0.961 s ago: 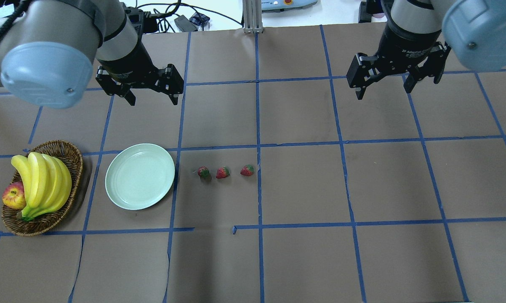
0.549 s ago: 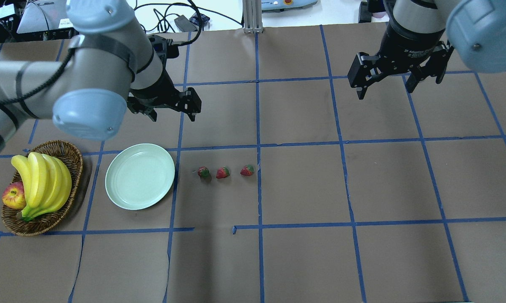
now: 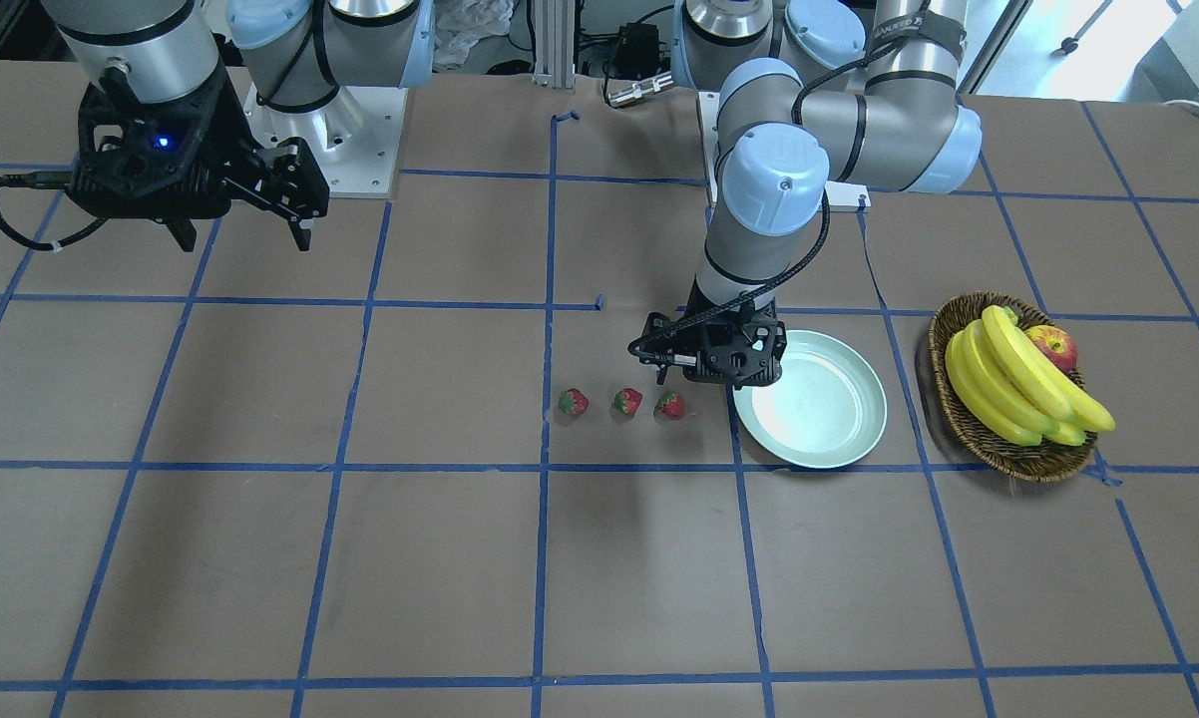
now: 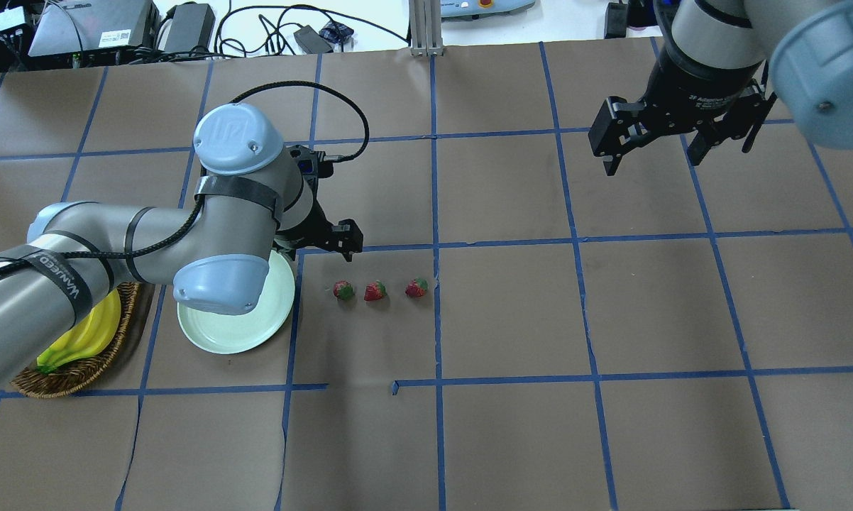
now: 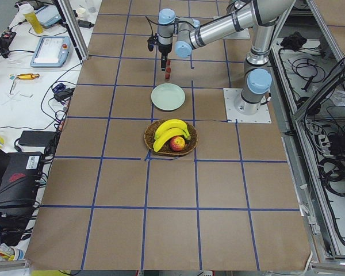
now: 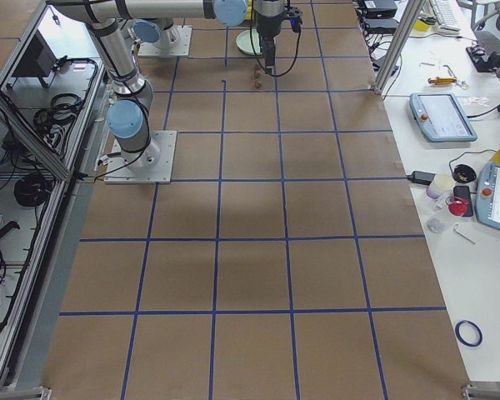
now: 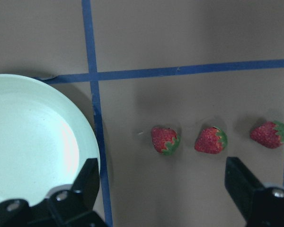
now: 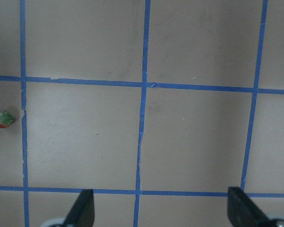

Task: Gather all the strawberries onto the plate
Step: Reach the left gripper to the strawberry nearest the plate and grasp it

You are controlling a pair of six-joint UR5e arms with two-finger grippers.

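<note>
Three strawberries lie in a row on the brown paper, right of the pale mint plate. They also show in the front view and in the left wrist view. My left gripper is open and empty. It hovers just behind the strawberry nearest the plate, at the plate's far right edge. My right gripper is open and empty, high at the far right, well away from the fruit.
A brown wicker basket with bananas and an apple stands beyond the plate on my left. My left arm covers part of the plate and the basket in the overhead view. Blue tape lines grid the table.
My left arm has come down, almost straight, to just behind the strawberries, still open. The right gripper has barely shifted. The strawberries and the plate have not moved.
</note>
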